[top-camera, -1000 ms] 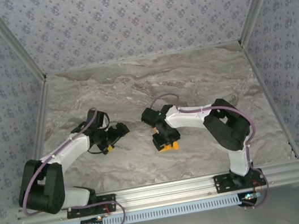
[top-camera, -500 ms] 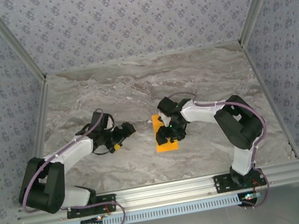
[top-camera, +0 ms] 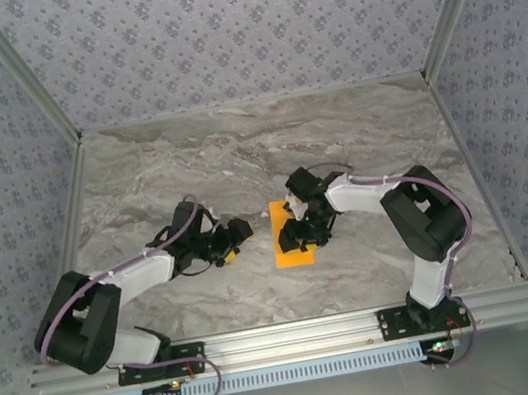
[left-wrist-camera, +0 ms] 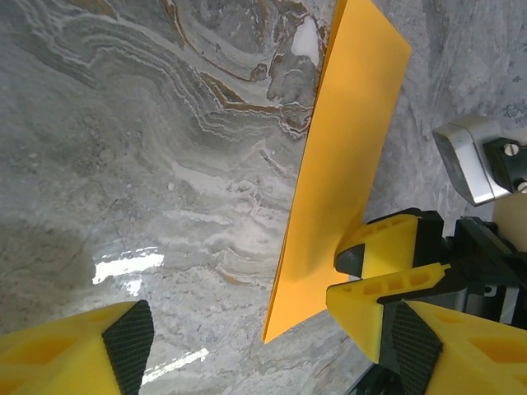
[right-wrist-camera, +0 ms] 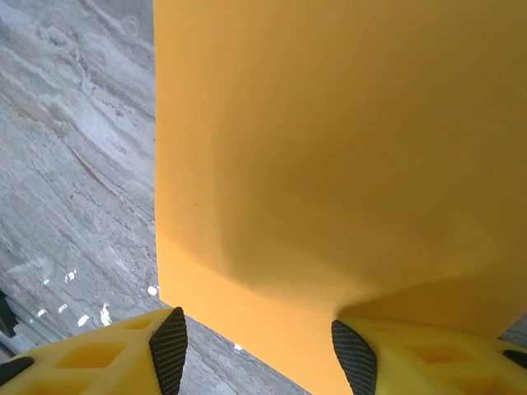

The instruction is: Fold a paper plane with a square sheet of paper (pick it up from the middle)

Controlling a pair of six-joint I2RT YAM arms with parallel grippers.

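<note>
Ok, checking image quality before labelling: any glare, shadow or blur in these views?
Left wrist: white glare patches on the marble table; right wrist: a soft shadow across the lower part of the orange sheet; top external: evenly lit and sharp.

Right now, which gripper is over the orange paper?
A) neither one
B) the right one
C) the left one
B: the right gripper is over the orange sheet of paper on the marble table, while the left gripper sits off to its side.
</note>
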